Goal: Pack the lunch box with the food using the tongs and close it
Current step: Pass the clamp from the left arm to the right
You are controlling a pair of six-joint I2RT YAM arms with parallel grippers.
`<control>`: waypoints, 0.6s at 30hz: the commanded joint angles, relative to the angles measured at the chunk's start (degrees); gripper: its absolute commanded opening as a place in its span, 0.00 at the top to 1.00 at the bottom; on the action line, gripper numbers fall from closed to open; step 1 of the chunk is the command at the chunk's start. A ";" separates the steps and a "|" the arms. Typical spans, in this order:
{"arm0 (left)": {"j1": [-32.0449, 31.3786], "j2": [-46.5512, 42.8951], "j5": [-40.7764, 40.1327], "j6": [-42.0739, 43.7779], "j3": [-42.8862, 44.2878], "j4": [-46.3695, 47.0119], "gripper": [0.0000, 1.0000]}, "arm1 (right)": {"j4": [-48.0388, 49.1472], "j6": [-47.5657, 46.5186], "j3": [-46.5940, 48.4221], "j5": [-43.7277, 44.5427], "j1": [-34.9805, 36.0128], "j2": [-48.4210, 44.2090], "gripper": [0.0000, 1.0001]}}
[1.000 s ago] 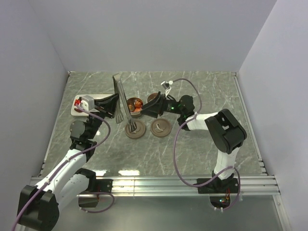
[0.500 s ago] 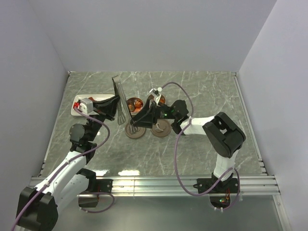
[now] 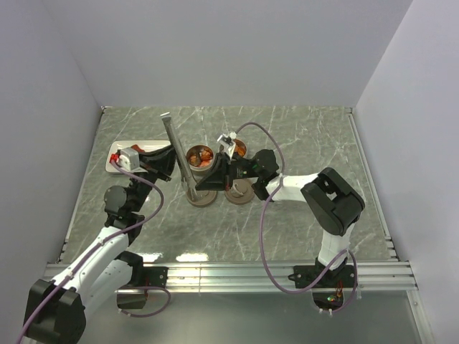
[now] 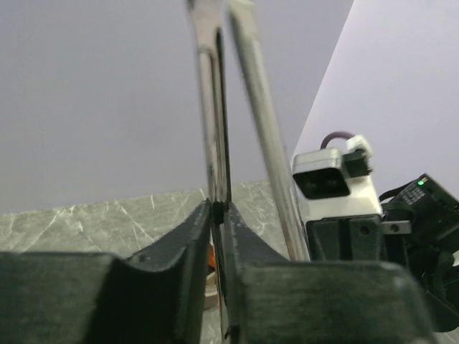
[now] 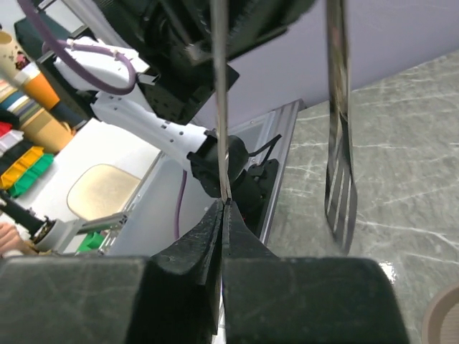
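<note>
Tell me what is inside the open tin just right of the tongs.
Red-brown and orange food lies in the tin. The right gripper is just in front of the tin, but the food can be seen, filling it to near the rim.

table (image 3: 308, 143): grey marble-pattern top, white veins, a pale glare patch near its front edge | aluminium rails (image 3: 287, 271): along the front edge | back wall (image 3: 229, 50), left wall (image 3: 36, 107), right wall (image 3: 423, 107): plain pale lilac-white panels | light: even, soft shadows | right wrist view, off the table: beige round pad (image 5: 104, 190) on a white surface
</note>
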 commanded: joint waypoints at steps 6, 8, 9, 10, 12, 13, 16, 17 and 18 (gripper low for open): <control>-0.30 -3.97 1.99 2.87 2.67 -6.65 0.63 | 25.44 -0.82 0.21 -0.47 -0.44 -1.45 1.00; -0.30 -5.21 1.02 4.19 2.41 -8.58 0.58 | 25.44 -1.35 -0.58 -0.47 -0.52 -2.50 1.00; -0.30 -6.43 1.02 4.45 2.32 -9.28 0.57 | 25.44 -1.70 -1.02 -0.47 -0.61 -2.77 1.00; -0.30 -6.88 1.02 4.72 2.14 -10.24 0.55 | 25.44 -2.06 -1.81 -0.38 -0.79 -3.64 1.00; -0.30 -8.28 1.63 5.07 1.79 -10.87 0.52 | 25.44 -2.50 -2.78 -0.30 -1.23 -4.61 1.00; -0.30 -8.64 2.07 5.25 1.79 -11.65 0.51 | 25.44 -2.50 -3.05 -0.21 -1.32 -4.88 1.00; -0.22 -10.48 2.42 5.60 1.70 -13.06 0.48 | 25.44 -2.76 -4.01 -0.03 -1.84 -5.76 1.00; -0.22 -10.92 3.56 5.60 1.61 -13.50 0.47 | 25.44 -2.85 -4.10 -0.12 -1.84 -5.85 1.00; -0.22 -11.53 4.53 5.60 1.53 -13.59 0.46 | 25.44 -2.85 -4.28 -0.12 -2.02 -6.11 1.00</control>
